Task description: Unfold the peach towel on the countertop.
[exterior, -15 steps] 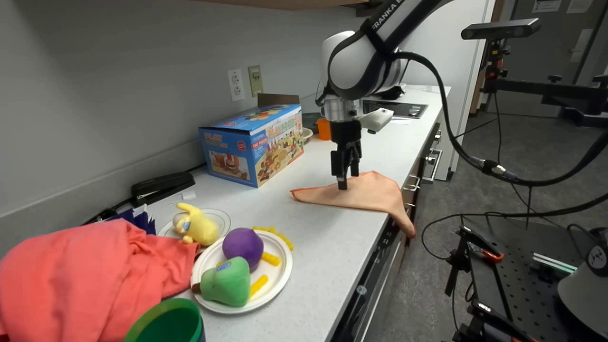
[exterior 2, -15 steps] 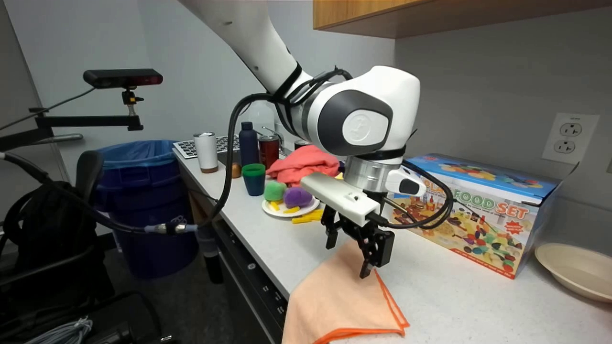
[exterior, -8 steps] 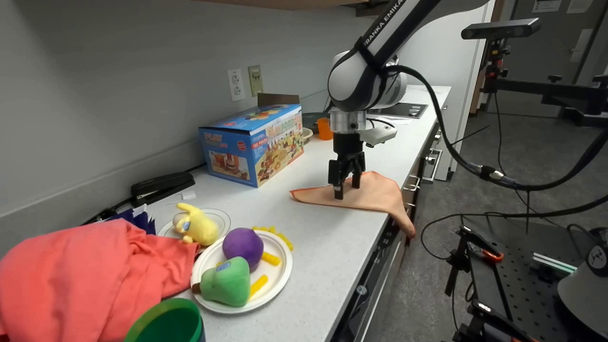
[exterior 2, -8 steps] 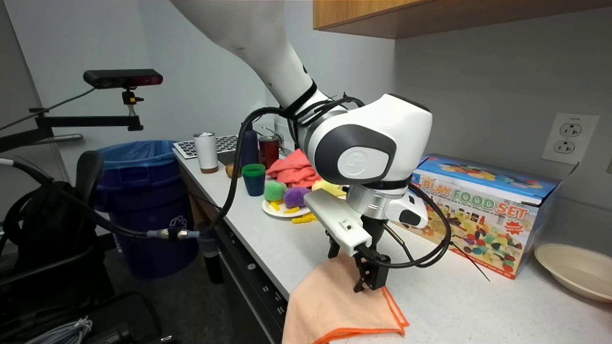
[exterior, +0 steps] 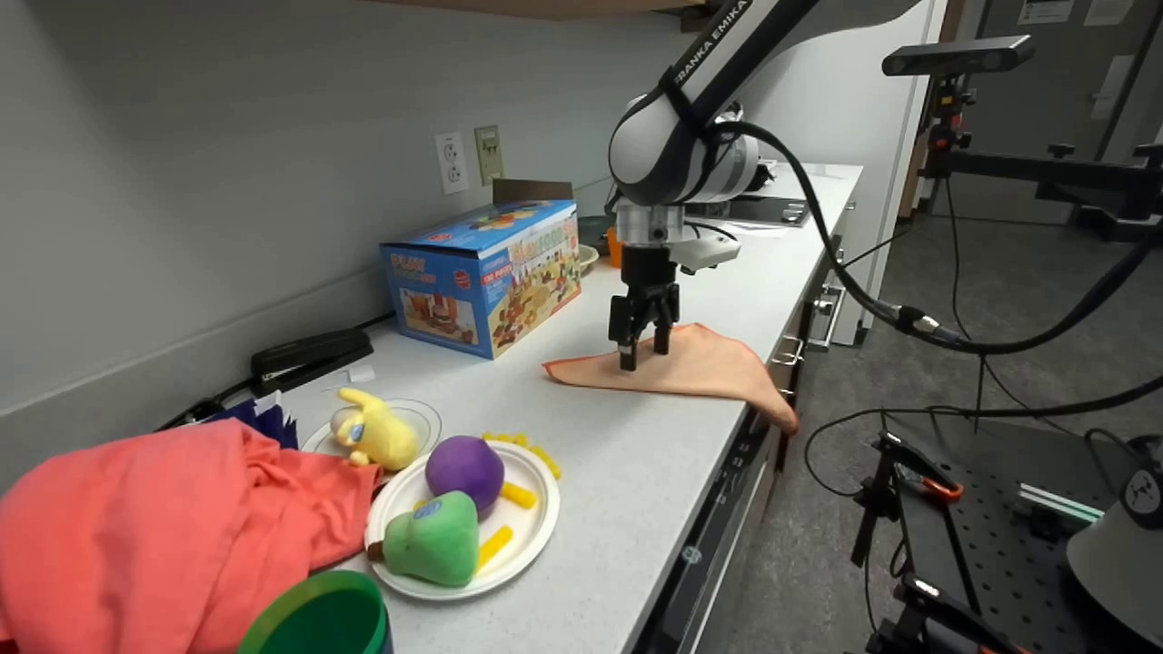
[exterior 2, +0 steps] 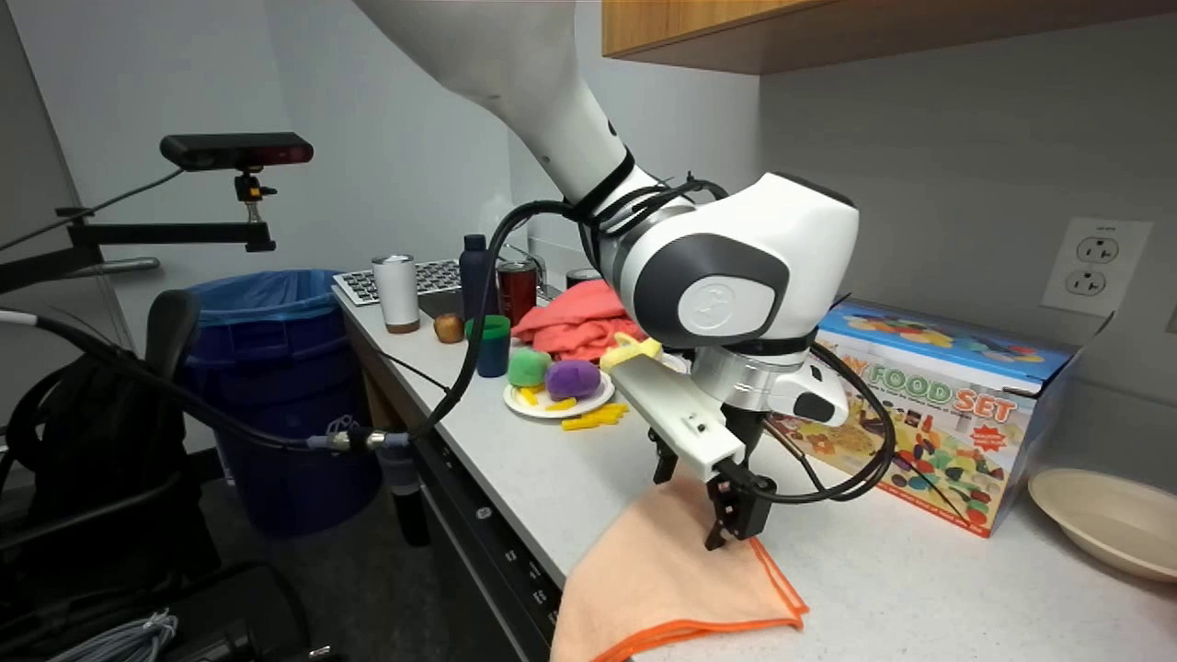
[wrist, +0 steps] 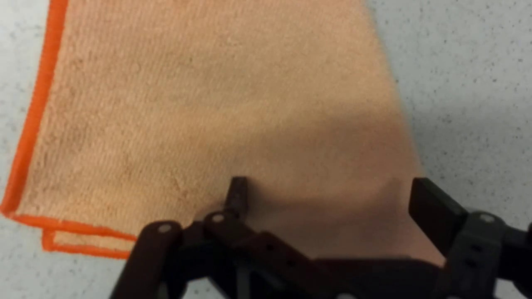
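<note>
From where I stood, the peach towel [exterior: 700,368] lay directly under the end effector [exterior 2: 690,511], on the tabletop [exterior 2: 570,478], folded over on itself, with one end drooping past the front edge. Close up, its orange trim [wrist: 39,99] ran doubled near one corner, two layers a little out of line, and a smooth fold made the opposite side. The end effector pointed down at the part of the cloth nearer the blue box [exterior: 536,282], well back from the drooping end. Its fingers were spread wide apart: one fingertip [wrist: 238,193] stood over the body of the towel and looked to be resting on it, while the other was right by the fold; whether that one touched the cloth, I couldn't tell. Between the two, the towel lay loose, running across the gap.
</note>
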Robot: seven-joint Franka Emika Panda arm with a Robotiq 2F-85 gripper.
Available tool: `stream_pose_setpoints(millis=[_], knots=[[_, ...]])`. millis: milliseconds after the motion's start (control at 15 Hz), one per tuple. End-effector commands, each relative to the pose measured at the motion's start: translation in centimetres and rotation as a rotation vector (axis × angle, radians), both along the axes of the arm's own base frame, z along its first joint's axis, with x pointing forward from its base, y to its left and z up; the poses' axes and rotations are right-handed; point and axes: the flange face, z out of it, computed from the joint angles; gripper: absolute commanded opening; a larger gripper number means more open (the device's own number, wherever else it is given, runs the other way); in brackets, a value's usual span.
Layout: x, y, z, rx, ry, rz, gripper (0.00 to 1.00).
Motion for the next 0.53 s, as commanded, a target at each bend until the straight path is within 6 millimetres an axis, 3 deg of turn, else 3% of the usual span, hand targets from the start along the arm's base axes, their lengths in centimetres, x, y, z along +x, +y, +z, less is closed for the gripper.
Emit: stream_pose_setpoints(millis=[0,467], knots=[[3.3,-0.4,-0.2,-0.019,0.027,0.078,1.0],[7.4,0.2,-0.6,-0.02,0.105,0.18,1.0]])
